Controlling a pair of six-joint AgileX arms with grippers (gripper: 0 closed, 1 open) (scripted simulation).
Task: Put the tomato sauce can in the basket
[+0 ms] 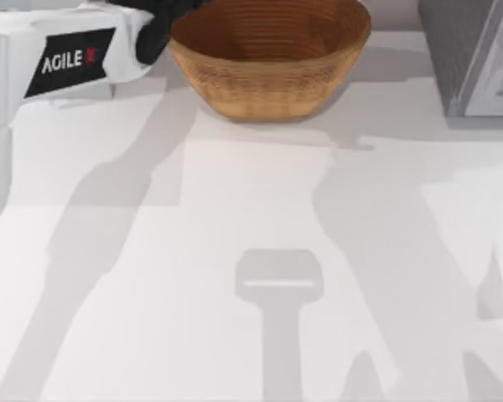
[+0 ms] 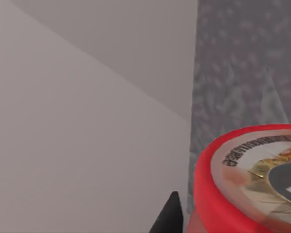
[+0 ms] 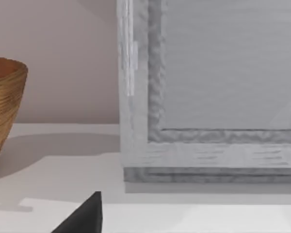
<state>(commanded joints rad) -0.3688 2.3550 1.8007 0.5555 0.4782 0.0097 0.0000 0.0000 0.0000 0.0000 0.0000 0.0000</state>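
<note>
The left arm (image 1: pixel 67 54) reaches over the basket's (image 1: pixel 268 84) left rim. In its wrist view the tomato sauce can (image 2: pixel 247 184) sits right beside 1 dark fingertip (image 2: pixel 169 218), tilted; whether the jaws clamp it I cannot tell. The right arm is parked near a grey box (image 1: pixel 474 59).

Overhead view slanting down on the tabletop (image 1: pixel 235 218); right wrist view low, level, sharing the basket (image 1: pixel 268 59).

Basket (image 3: pixel 5 104) seen on white table (image 3: pixel 58 170), well apart from grey framed panel (image 3: pixel 208 97); dark fingertip (image 3: pixel 85 218) seen near table.
</note>
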